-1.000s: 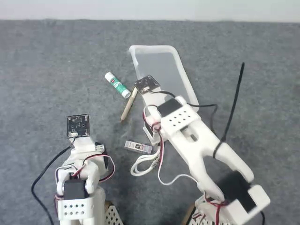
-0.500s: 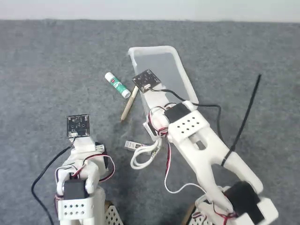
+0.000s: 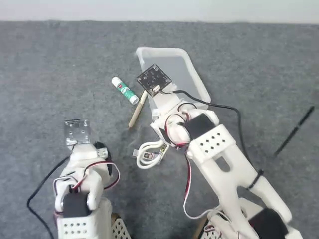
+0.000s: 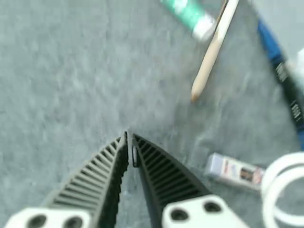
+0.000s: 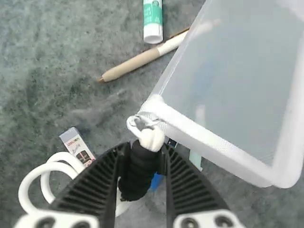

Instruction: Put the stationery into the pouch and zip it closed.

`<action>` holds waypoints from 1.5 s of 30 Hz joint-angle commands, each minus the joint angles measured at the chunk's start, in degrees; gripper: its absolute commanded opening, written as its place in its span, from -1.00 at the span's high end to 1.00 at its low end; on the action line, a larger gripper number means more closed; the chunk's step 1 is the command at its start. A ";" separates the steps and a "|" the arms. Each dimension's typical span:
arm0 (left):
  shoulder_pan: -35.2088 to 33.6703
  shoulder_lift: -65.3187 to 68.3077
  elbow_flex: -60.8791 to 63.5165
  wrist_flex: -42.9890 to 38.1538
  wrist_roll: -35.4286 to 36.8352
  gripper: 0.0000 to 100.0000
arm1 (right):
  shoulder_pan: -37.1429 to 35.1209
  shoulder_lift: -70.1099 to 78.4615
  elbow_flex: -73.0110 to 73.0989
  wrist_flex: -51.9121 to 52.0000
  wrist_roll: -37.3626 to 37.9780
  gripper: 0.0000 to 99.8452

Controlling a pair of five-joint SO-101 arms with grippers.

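Pouch: a translucent, flat plastic pouch with a white fabric rim [image 3: 173, 67] lies on the far middle of the bench, one long edge turned toward the right arm; seen from the right wrist [image 5: 237, 71], its clear face shows nothing inside.
Pouch corner: a small crumpled white tab [image 5: 137, 123] sticks out from the near corner of the rim.
Right hand: the right hand [image 5: 145, 147] is at that corner, its ribbed fingers clamped on a black, white-tipped piece [image 5: 140, 164] that touches the white tab; whether this piece is the zip pull cannot be told.
Glue stick: a white glue stick with a green label [image 3: 124, 90] lies outside the pouch, just beside its long edge.
Pencil: a pale wooden pencil [image 3: 137, 110] lies outside the pouch, its blunt end under the pouch's edge and its point aimed away from the pouch.
Eraser: a small grey block eraser in a printed sleeve [image 5: 76, 145] lies on the bench near the right hand, well apart from the pencil.
Cable: a looped white cable [image 3: 149, 158] lies against the eraser.
Blue item: a blue stick with dark print [image 4: 273, 47] lies by the pouch edge; its kind is unclear.
Left hand: the left hand [image 4: 130, 137] hangs over bare bench, fingertips pressed together and holding nothing.
Bench: a grey felt-covered bench [image 3: 60, 59] carries everything.
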 commanded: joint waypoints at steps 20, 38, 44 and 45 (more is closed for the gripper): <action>9.85 -1.67 -8.48 -11.96 10.37 0.49 | 0.75 -11.74 -2.46 -0.84 1.76 0.99; 16.35 -1.67 5.93 -34.64 3.34 0.54 | -4.70 -20.44 4.57 -1.01 0.18 0.99; 16.79 -1.67 6.02 -34.11 3.16 0.54 | -6.37 -22.37 7.47 -1.63 0.18 0.99; 16.88 -1.67 6.11 -34.02 3.16 0.54 | -6.37 -22.37 7.56 -1.63 0.18 0.99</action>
